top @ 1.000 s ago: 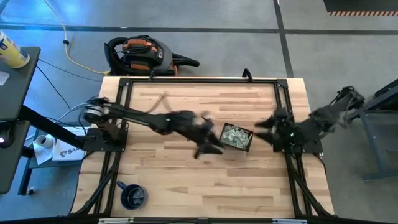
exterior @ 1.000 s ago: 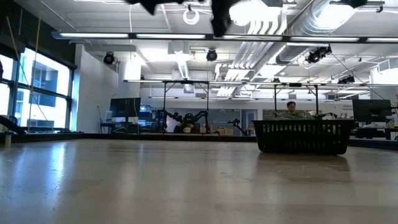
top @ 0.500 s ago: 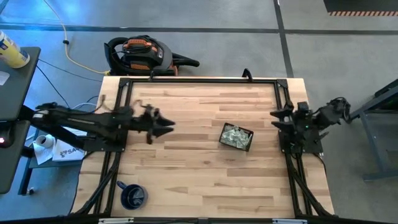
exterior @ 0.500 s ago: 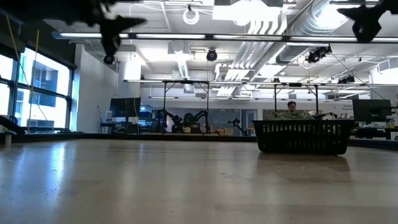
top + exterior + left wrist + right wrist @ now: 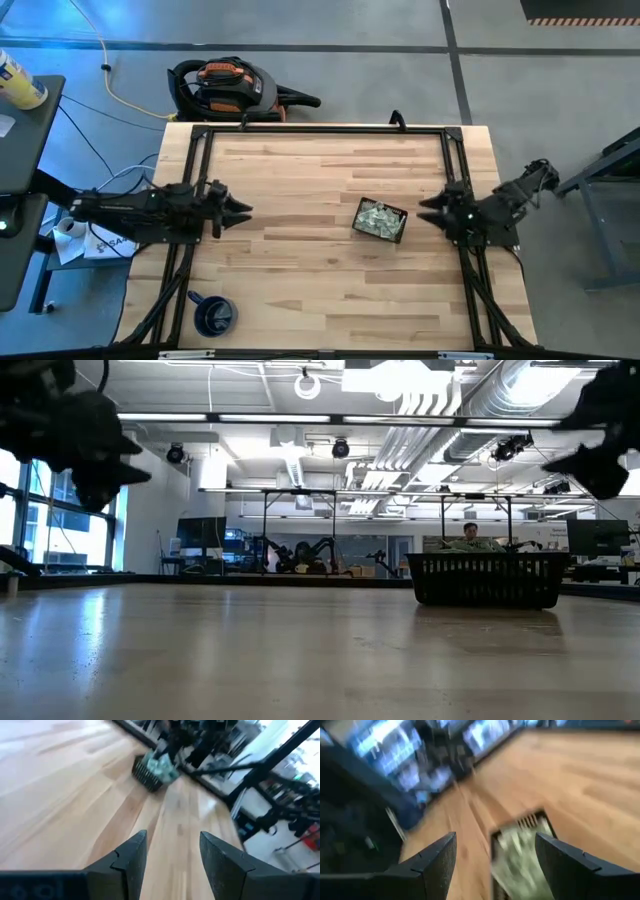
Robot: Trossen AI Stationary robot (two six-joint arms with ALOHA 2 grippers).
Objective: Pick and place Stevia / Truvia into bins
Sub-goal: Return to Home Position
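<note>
A small square black tray [image 5: 380, 221] stands on the wooden table right of centre, filled with pale green and white sachets [image 5: 378, 217]. It shows in the low view [image 5: 487, 580], the left wrist view [image 5: 152, 768] and the right wrist view [image 5: 520, 850] too. My left gripper [image 5: 243, 211] hovers open at the table's left side, far from the tray, its fingers [image 5: 170, 857] pointing toward it. My right gripper [image 5: 422, 211] hangs open just right of the tray, holding nothing [image 5: 495, 857].
A dark blue mug [image 5: 213, 315] stands near the table's near left corner. A black frame [image 5: 320, 130] runs round the tabletop. An orange and black vacuum cleaner [image 5: 225, 88] lies on the floor beyond the far edge. Bare wood fills the middle of the table.
My left arm has drawn back from beside the tray across the table toward its left edge. My right gripper has pulled back toward the right edge, then come a little toward the tray again. The tray and sachets have stayed in place.
</note>
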